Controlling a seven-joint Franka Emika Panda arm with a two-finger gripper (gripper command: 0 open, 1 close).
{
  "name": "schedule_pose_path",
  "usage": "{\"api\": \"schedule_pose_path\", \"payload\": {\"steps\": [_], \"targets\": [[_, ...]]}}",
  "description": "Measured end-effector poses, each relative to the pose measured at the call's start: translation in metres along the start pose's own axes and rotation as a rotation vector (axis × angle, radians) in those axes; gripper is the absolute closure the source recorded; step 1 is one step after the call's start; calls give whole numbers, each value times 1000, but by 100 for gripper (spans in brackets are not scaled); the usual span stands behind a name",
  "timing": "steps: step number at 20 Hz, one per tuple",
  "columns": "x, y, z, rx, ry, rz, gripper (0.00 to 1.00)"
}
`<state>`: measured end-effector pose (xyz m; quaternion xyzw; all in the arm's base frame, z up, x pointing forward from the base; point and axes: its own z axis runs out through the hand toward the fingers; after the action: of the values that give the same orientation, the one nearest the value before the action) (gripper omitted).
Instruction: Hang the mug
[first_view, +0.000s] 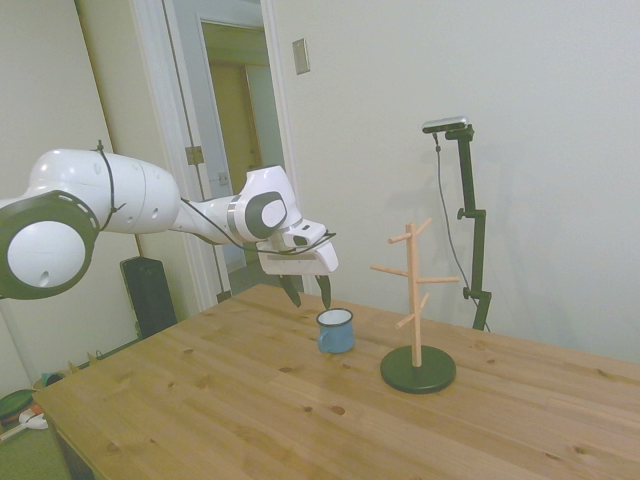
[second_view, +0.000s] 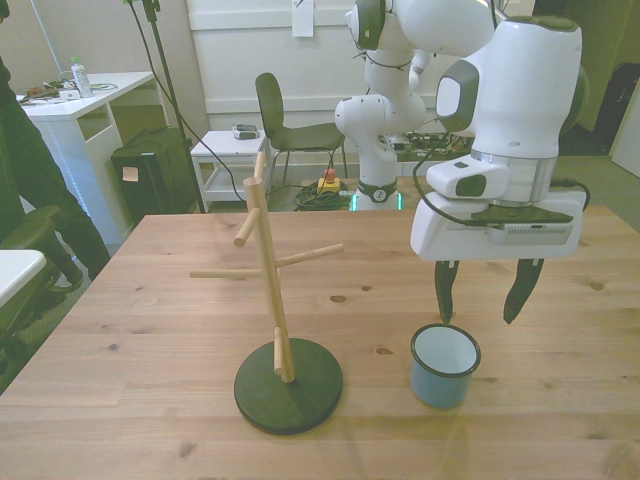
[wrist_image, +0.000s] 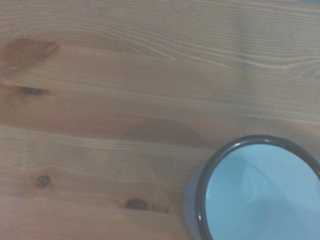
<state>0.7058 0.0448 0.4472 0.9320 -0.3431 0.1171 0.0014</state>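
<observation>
No legible text or labels, seemingly, anywhere

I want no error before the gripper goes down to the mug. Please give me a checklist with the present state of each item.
1. Gripper open: ok.
2. Blue enamel mug upright on the wooden table: ok.
3. Gripper centred over the mug: not ok, it hangs above and behind the rim.
4. Mug handle direction: to the left in the side view.
5. Wooden mug tree upright, pegs free: ok.
6. Mug apart from the tree base: ok.
</observation>
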Motion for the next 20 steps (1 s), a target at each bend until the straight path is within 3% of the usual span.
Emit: {"api": "schedule_pose_path", "payload": {"steps": [7, 8, 20], "targets": [[6, -3, 29, -29, -14, 3, 0], [7, -4, 32, -32, -15, 4, 100], [11, -2, 44, -45, -18, 9, 100]]}}
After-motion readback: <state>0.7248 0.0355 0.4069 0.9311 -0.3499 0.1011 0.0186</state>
